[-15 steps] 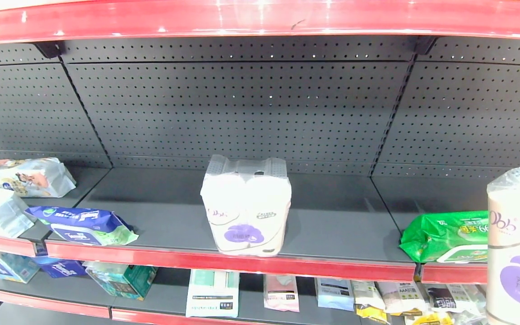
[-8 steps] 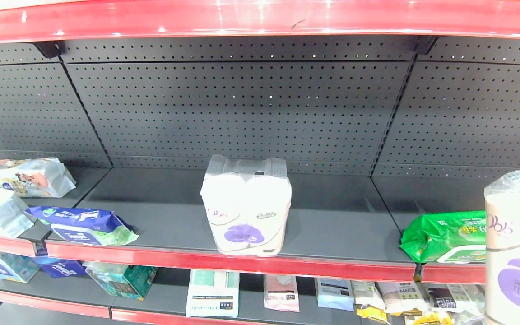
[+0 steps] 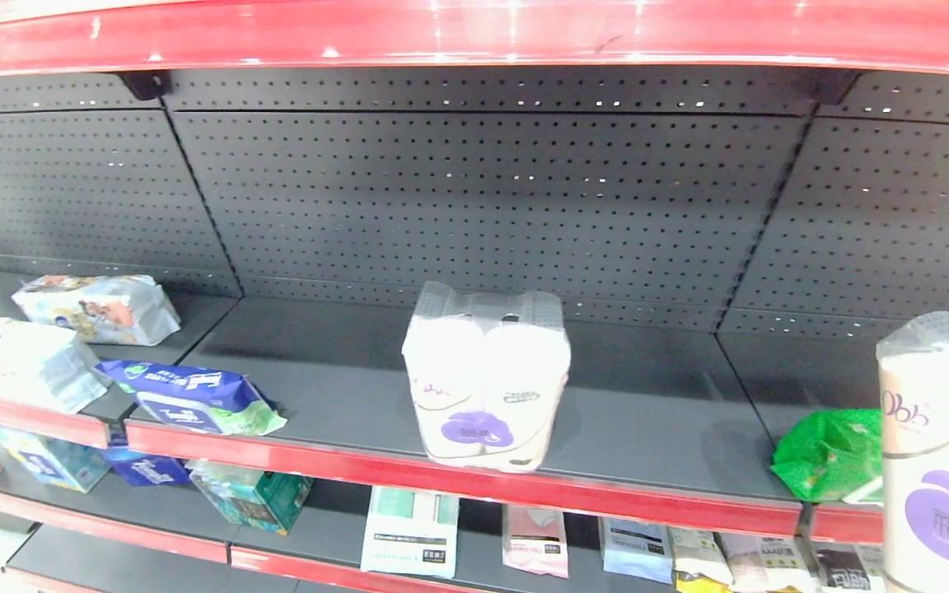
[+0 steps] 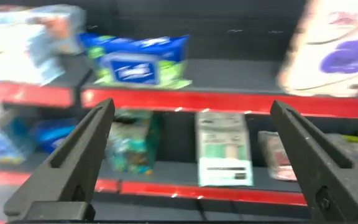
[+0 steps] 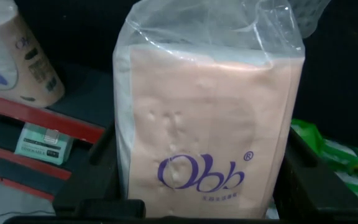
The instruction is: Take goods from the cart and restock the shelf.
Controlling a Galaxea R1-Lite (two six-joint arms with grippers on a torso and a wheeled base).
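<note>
Contact comes first, nearest to me: my right tool [image 5: 202, 140] is clamped on the toilet-roll pack [image 5: 207, 106], with one finger pressed against each side of the wrapped rolls, low on the body. In the head view the toilet-roll pack [image 3: 940, 461] stands upright at about 4 o'clock, on my side of the shelf's red front lip and, as far as I can judge, not yet over the deck. My left tool [image 4: 192, 107] is empty, its fingers spread wide, facing the shelf front.

I expect this pack to be light, bulky and squashy. The film looks slick and sits slack at the top, so I would hold across the firm rolls rather than the loose plastic. I would squeeze only enough to stop it sliding, and set it down on its flat base.

Farther off on the shelf [image 3: 647, 412], a green wipes pack [image 3: 825, 453] lies at 4 o'clock, just behind the held pack. A second toilet-roll pack [image 3: 487, 379] stands at 6 o'clock on the front edge, with bare deck between the two. A blue wipes pack [image 3: 194, 395] lies at 8 o'clock. The perforated back panel [image 3: 483, 206] rises at 12 o'clock.
</note>
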